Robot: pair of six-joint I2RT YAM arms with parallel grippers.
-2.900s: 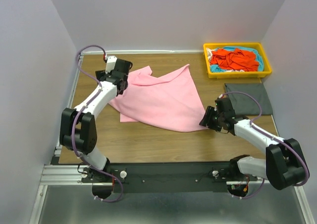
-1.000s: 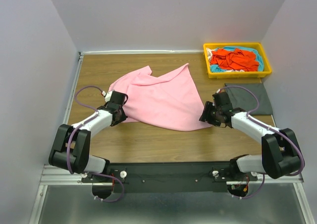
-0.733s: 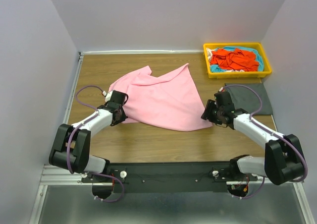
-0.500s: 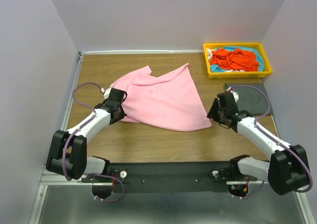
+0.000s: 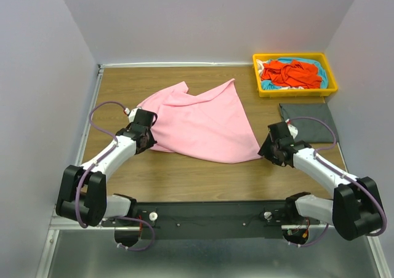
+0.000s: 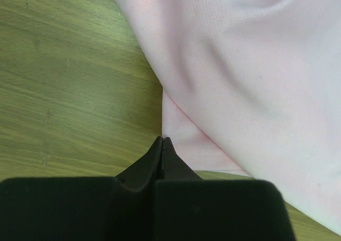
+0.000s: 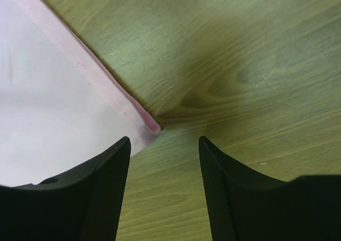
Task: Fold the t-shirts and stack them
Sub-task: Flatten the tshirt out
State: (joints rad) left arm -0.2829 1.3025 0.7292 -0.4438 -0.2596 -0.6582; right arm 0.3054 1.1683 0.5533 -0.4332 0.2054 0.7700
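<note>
A light pink t-shirt (image 5: 197,121) lies spread and rumpled on the wooden table. My left gripper (image 5: 146,142) is at its left edge. In the left wrist view the left gripper (image 6: 162,139) is shut, its tips pinched together on the corner of the pink t-shirt's (image 6: 240,91) lower layer. My right gripper (image 5: 269,149) is low at the shirt's near right corner. In the right wrist view the right gripper (image 7: 164,139) stands open, with the pink hem corner (image 7: 144,121) just ahead of the left finger. A dark grey t-shirt (image 5: 308,119) lies folded at the right.
A yellow tray (image 5: 295,93) at the back right holds a crumpled orange-red t-shirt (image 5: 289,74) on top of a turquoise one (image 5: 317,69). Grey walls close in the table on three sides. Bare wood (image 5: 184,173) runs along the near edge.
The left gripper has shut at the pink shirt's left edge. The right arm has stayed low, near the shirt's right corner, still open.
</note>
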